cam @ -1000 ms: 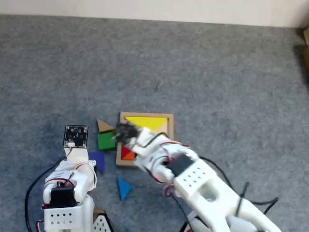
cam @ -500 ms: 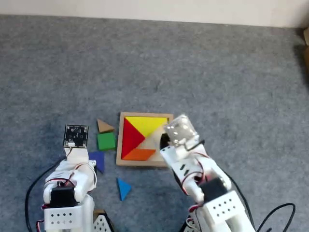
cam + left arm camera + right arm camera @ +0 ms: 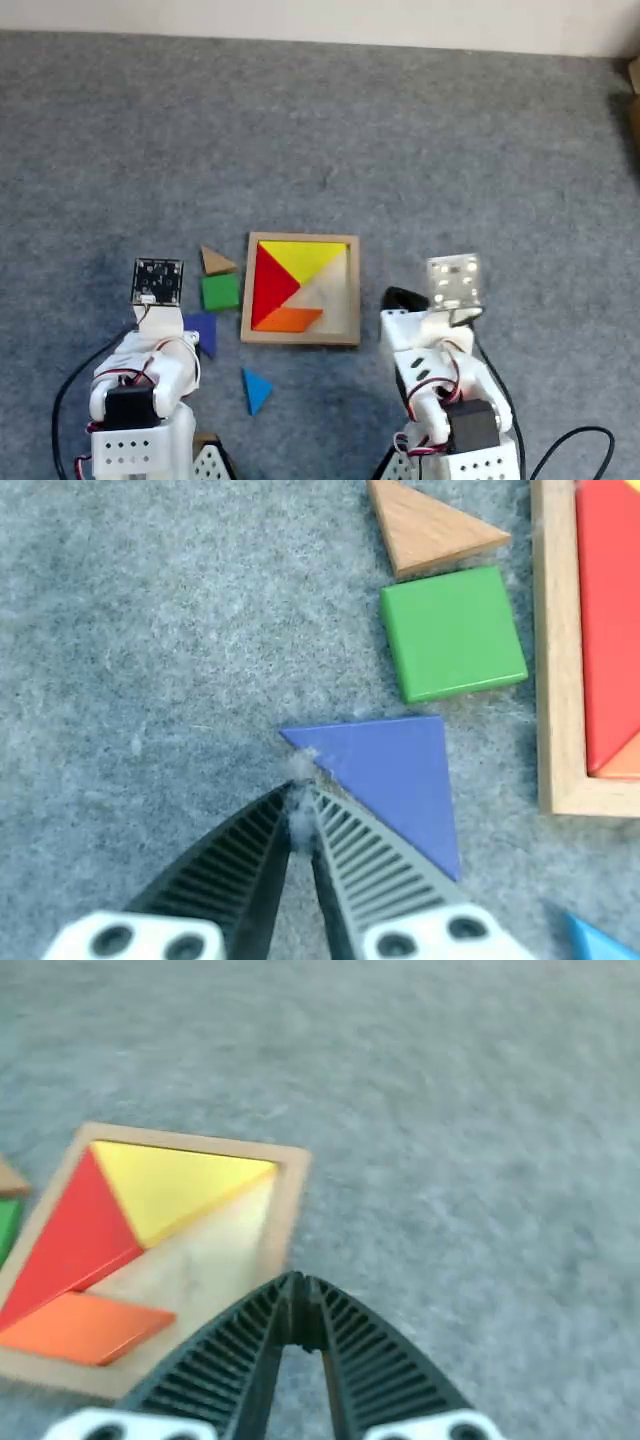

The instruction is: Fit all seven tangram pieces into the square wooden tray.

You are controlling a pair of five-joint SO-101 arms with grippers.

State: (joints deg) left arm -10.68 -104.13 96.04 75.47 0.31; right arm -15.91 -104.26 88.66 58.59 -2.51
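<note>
Tray [image 3: 300,339] partly filled.
We see red triangle [image 3: 272,285], yellow triangle [image 3: 303,258], orange piece [image 3: 288,319] inside; tan triangle [image 3: 215,261], green square [image 3: 220,291], dark blue triangle [image 3: 395,775], light blue triangle [image 3: 256,388] lie from its seven to ten o'clock. Left gripper [image 3: 298,805] and right gripper [image 3: 303,1312]: pressed together, empty.

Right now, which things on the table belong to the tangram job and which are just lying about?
Job: wooden tray, holding yellow triangle, red triangle, orange parallelogram; beside it tan triangle, green square, dark blue triangle, light blue triangle.
Not job: arm cable, grey carpet, brown object at right edge, cut off.
</note>
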